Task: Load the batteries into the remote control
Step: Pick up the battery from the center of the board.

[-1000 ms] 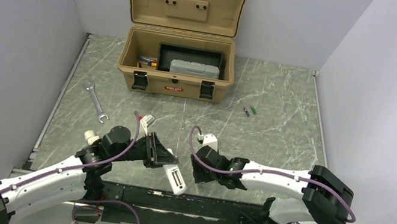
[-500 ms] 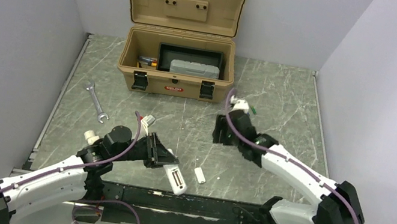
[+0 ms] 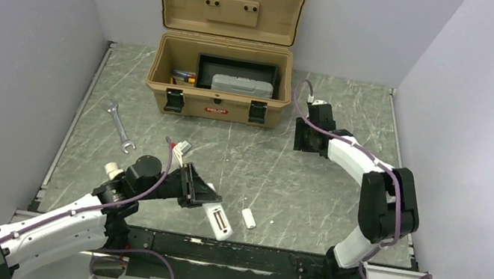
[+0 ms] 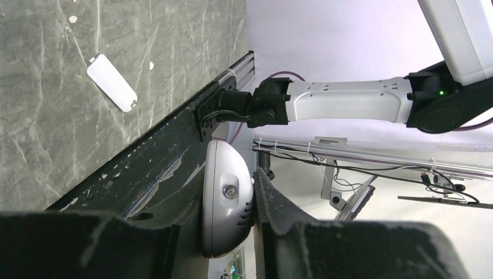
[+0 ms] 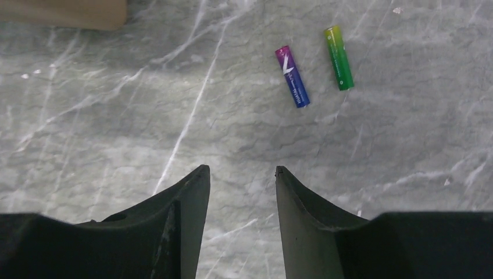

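Note:
My left gripper (image 3: 204, 197) is shut on the remote control (image 3: 218, 223), a slim white bar held off the table near the front edge. In the left wrist view the remote's rounded end (image 4: 227, 203) sits between the fingers. My right gripper (image 3: 303, 141) is open and empty, hovering right of the toolbox. In the right wrist view the purple battery (image 5: 292, 76) and the green battery (image 5: 339, 57) lie side by side on the table, just ahead and right of the open gripper (image 5: 240, 170). The top view hides both batteries under the right gripper.
A small loose white tab (image 3: 248, 219) lies on the table right of the remote; it also shows in the left wrist view (image 4: 112, 82). An open tan toolbox (image 3: 215, 108) stands at the back. A silver wrench (image 3: 119, 128) lies at the left.
My right gripper left the spot beside the remote, the white tab now lies on the table, and the arm swung back and right over the batteries. The left arm has held still.

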{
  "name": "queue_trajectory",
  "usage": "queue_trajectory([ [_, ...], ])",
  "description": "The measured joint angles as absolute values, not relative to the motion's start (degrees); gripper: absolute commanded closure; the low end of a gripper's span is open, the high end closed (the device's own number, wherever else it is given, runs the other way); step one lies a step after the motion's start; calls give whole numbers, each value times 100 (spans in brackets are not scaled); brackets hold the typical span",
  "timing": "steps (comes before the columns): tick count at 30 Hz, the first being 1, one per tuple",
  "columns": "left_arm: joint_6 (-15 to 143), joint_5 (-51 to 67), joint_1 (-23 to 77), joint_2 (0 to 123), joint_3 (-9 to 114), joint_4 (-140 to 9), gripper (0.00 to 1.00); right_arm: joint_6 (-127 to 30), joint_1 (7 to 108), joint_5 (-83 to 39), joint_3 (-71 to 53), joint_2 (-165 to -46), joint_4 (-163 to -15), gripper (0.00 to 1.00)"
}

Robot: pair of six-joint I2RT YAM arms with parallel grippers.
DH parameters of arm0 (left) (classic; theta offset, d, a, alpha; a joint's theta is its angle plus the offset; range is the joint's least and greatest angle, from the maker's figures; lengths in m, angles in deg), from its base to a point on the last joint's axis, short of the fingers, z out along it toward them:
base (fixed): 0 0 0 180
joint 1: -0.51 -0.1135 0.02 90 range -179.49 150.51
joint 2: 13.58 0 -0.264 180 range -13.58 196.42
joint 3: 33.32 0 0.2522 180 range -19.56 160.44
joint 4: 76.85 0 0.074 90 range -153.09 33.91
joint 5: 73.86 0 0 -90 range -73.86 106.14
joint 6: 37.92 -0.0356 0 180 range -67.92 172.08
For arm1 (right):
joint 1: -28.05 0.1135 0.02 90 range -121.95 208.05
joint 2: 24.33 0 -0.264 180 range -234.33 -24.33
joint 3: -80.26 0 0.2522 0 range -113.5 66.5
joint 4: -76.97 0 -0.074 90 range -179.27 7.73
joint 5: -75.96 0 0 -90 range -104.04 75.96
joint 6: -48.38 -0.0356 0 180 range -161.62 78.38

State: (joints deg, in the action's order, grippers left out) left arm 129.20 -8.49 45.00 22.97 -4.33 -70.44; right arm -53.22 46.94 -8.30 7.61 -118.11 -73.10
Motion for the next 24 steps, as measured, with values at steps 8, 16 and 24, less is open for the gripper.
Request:
queue_trajectory([
  [8,12920,-851,4482,2280,-411,-6935,100,-4705,4242,-1217,391,-12348,-7455,52],
  [16,12913,-879,4456,2372,-409,-6924,100,-4364,4152,-1514,-15,-12866,-7680,53],
  [24,12913,-958,4355,2369,-409,-6926,100,-4272,4109,-1590,-122,-13238,-7695,54],
])
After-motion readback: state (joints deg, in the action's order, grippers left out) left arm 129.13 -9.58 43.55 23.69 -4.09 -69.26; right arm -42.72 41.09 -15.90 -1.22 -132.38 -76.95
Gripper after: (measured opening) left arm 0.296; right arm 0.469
